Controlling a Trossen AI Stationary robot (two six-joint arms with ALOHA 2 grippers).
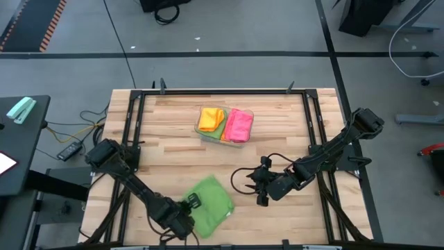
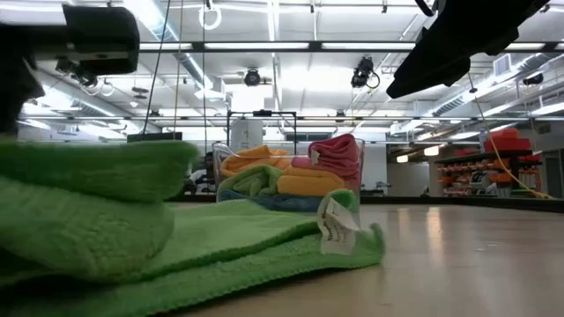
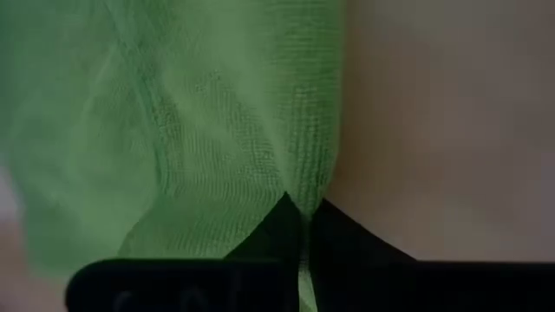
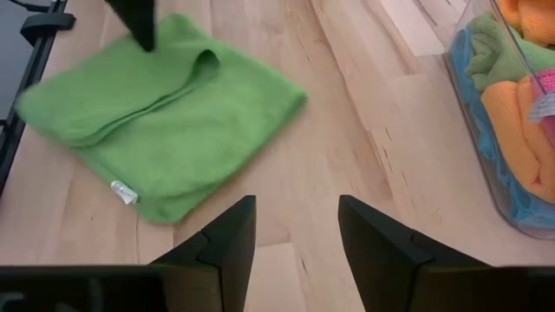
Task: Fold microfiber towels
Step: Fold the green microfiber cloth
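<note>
One green towel [image 1: 210,200] lies at the table's [image 1: 291,139] 6 o'clock. The left gripper [image 1: 191,206] pinches its edge. The right gripper [image 1: 251,182], at 3 o'clock from it, has its jaws apart. More towels [image 1: 226,123] fill one tray [image 1: 224,140] at 12 o'clock.

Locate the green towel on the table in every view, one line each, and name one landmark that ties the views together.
High view: the green towel lies at the table's near edge, left of centre, by the left gripper.
Low view: it fills the left foreground.
Left wrist view: it fills the left half, its edge pinched between shut fingers.
Right wrist view: upper left, beyond the open right gripper.
Shared landmark: the clear tray of coloured towels; absent from the left wrist view.
</note>
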